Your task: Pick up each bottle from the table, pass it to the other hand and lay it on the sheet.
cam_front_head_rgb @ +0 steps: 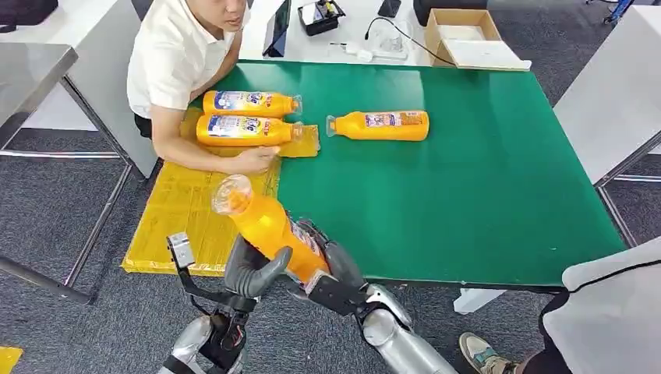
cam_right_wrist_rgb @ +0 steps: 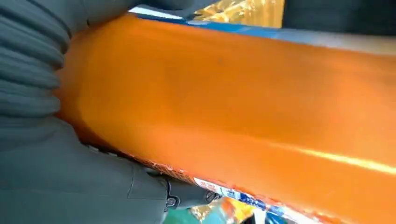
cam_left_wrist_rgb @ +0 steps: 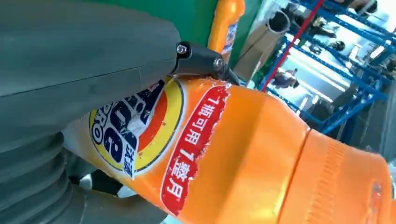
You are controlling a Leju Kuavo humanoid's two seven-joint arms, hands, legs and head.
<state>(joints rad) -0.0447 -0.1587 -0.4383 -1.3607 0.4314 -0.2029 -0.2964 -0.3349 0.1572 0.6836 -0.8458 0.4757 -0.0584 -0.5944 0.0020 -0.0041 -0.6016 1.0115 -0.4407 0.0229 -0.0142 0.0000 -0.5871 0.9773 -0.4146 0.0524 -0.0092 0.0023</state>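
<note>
At the bench's near edge, an orange bottle (cam_front_head_rgb: 269,226) is held tilted, cap up and away from the robot, with the left hand (cam_front_head_rgb: 253,270) wrapped around its body and the right hand (cam_front_head_rgb: 331,269) open at its base. Two more bottles (cam_front_head_rgb: 248,104) lie on the yellow sheet (cam_front_head_rgb: 179,210), beside a person's hand (cam_front_head_rgb: 257,160); another bottle (cam_front_head_rgb: 380,125) lies on the green bench (cam_front_head_rgb: 468,179).

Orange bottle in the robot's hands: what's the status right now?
Left hand grips the bottle, right hand is open at its base, mid-handover. Two bottles lie on yellow sheet. Person's hand rests there.
</note>
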